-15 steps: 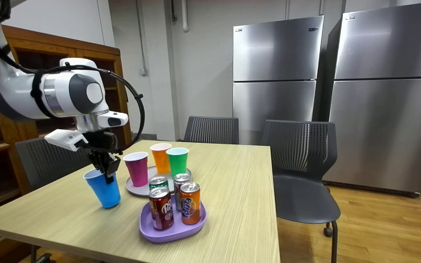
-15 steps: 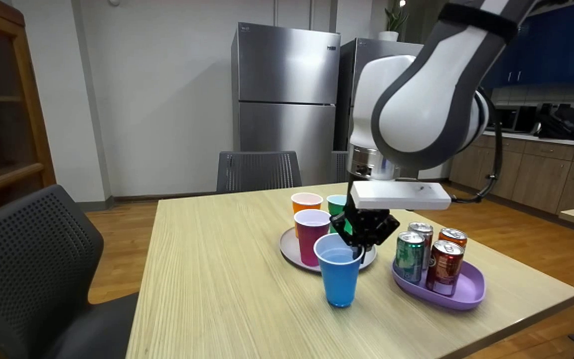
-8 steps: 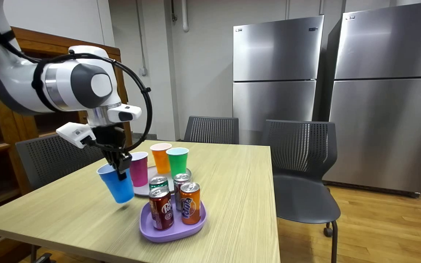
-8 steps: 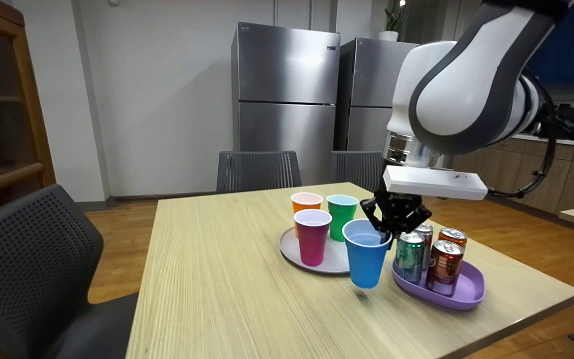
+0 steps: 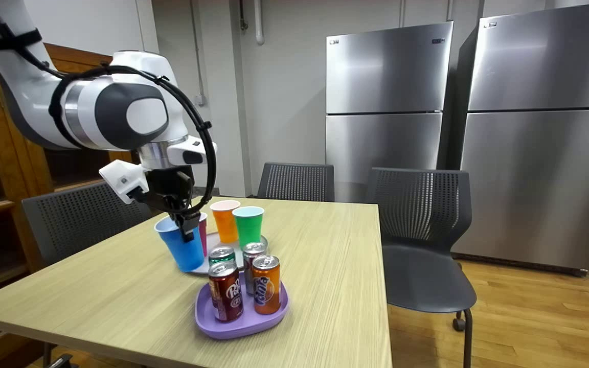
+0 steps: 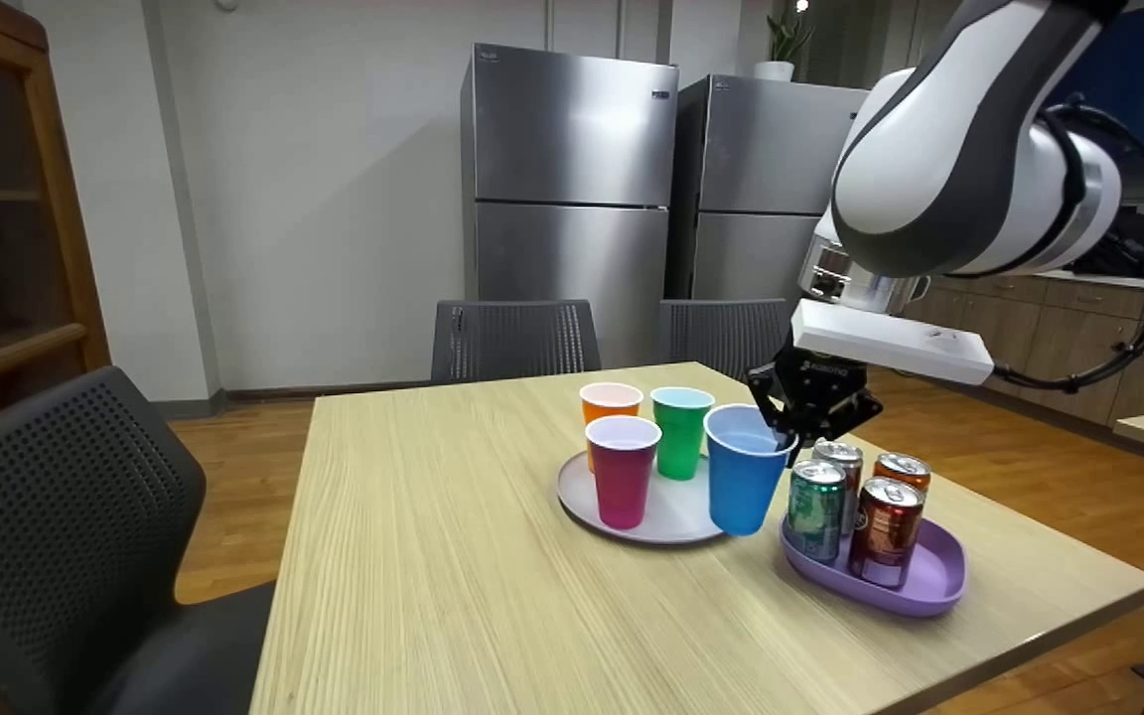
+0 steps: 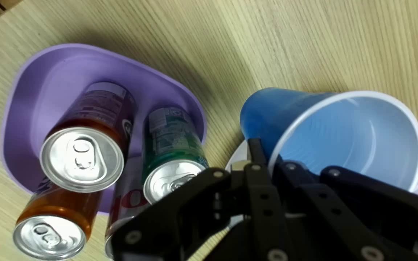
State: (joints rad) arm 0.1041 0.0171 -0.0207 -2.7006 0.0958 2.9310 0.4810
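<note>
Blue cup [image 6: 743, 485], rim pinched by the gripper [image 7: 273, 159], was held near the grey plate [image 6: 666, 511], seemingly aloft; carrying was judged in hand, with clearance of the cans [image 6: 815, 514] needed next.

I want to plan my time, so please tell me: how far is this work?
Looks done: the magenta cup, orange cup and green cup stand on the gray plate. In hand: the gripper pinches the blue cup by its rim, near the plate's edge. Probably left: setting it down on the plate and letting go, since the jaws are closed on it.
</note>
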